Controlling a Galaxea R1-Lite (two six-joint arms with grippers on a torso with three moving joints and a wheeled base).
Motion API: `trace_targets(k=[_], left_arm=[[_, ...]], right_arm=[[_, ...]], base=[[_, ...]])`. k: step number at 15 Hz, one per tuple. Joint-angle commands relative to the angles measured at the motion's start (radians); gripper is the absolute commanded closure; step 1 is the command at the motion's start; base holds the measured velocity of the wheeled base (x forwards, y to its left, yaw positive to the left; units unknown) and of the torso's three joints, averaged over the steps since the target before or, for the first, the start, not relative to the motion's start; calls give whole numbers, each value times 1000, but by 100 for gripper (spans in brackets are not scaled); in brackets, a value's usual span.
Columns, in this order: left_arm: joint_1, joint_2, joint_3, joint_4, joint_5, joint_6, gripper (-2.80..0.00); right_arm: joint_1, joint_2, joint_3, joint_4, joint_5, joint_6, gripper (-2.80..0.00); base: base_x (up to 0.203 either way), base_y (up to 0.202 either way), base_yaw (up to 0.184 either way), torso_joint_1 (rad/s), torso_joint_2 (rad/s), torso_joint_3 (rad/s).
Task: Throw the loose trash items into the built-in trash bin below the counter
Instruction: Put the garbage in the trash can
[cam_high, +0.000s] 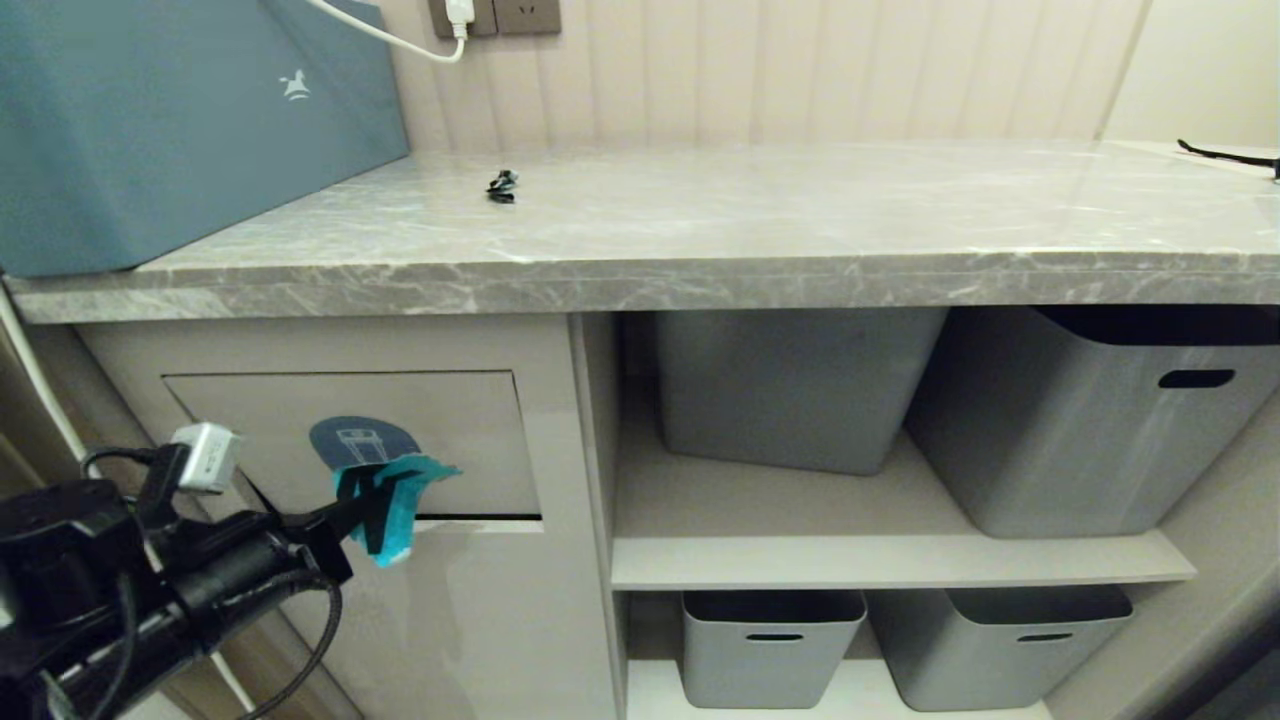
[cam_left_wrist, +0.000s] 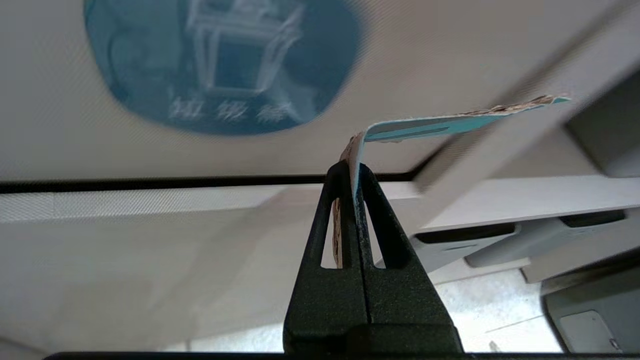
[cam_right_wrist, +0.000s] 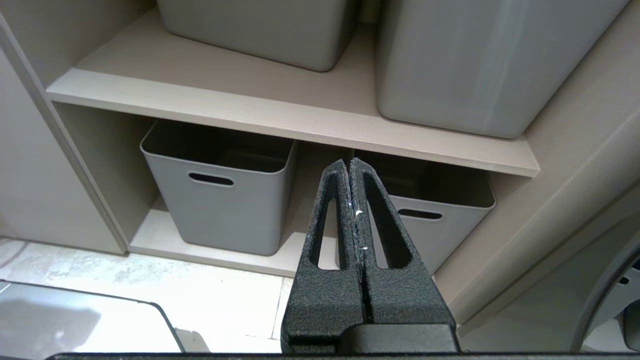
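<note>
My left gripper is shut on a torn turquoise cardboard piece, held right in front of the lower edge of the trash bin flap, just under its blue oval sticker. In the left wrist view the cardboard piece bends sideways out of the gripper, close to the flap and sticker. A dark gap runs along the flap's bottom edge. The grey marble counter spans above. My right gripper is shut and empty, low before the shelves, outside the head view.
A large grey-blue box stands on the counter's left end, with a small dark object near it. Grey tubs fill the upper shelf, and two more the lower. A white cable runs to a wall socket.
</note>
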Motion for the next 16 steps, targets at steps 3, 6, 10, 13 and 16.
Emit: trace_targets(k=[3,6,10,13,16], left_arm=[[13,193,-93,-26,12,-33,0],[1,260,-141,-39,84,-130,0],[1,277,-179,-39,91,-136,0],[-3,303,-238,-39,99,-138,0],[-11,310,-265,-38,100,-161,0]], right_arm=[[0,1,-1,1,1,-1,0],[0,0,-1,1,1,-1,0],[0,1,-1,1,1,-1,0],[0,1,-1,1,1,-1,0],[0,1,-1,1,1,-1,0]], base=[[0,0,0,0,0,0],[0,0,0,0,0,0],[0,0,0,0,0,0],[0,0,0,0,0,0],[0,0,0,0,0,0]])
